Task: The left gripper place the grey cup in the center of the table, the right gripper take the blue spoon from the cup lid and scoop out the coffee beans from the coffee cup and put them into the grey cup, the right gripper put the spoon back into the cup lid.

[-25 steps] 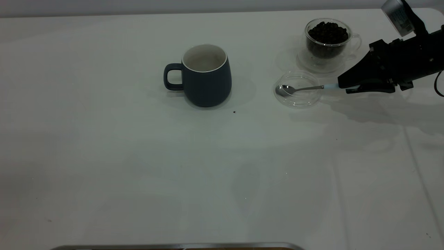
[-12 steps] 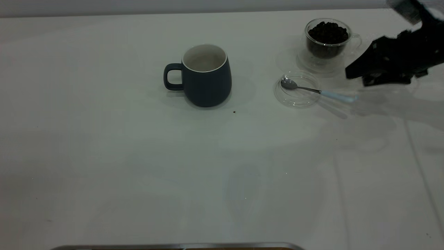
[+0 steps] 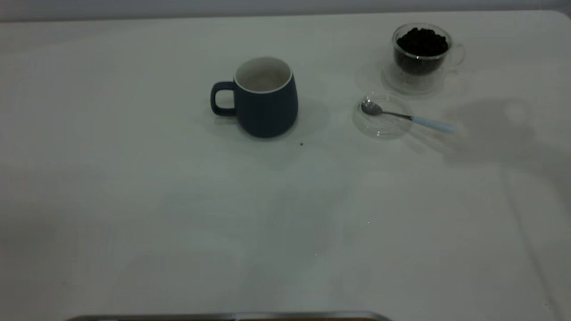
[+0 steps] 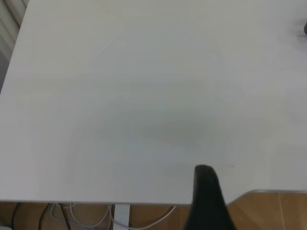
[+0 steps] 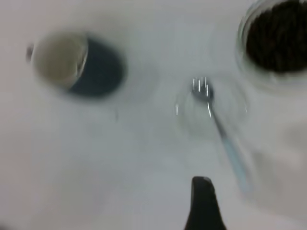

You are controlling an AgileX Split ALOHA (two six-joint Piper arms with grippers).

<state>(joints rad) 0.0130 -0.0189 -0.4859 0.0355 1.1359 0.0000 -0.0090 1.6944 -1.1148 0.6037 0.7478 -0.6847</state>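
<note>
The grey cup [image 3: 266,100] stands upright near the table's middle, handle to the left; it also shows in the right wrist view [image 5: 76,64]. The glass coffee cup [image 3: 421,53] full of beans stands at the back right. In front of it lies the clear cup lid [image 3: 379,130], with the blue-handled spoon [image 3: 403,117] resting bowl-in-lid, its handle out above the table to the right. Neither arm shows in the exterior view. My right gripper [image 5: 204,203] hovers high above the spoon [image 5: 225,139], apart from it. My left gripper [image 4: 207,201] hangs over the table's edge, far from everything.
One stray bean [image 3: 301,144] lies just in front of the grey cup. A metal rim [image 3: 223,316] runs along the near edge. In the left wrist view, wooden floor [image 4: 268,213] and cables [image 4: 86,215] lie beyond the table's edge.
My right gripper let go of the spoon's handle and drew back up and to the right, out of the exterior view. The spoon's handle swung toward the front and now juts out above the table.
</note>
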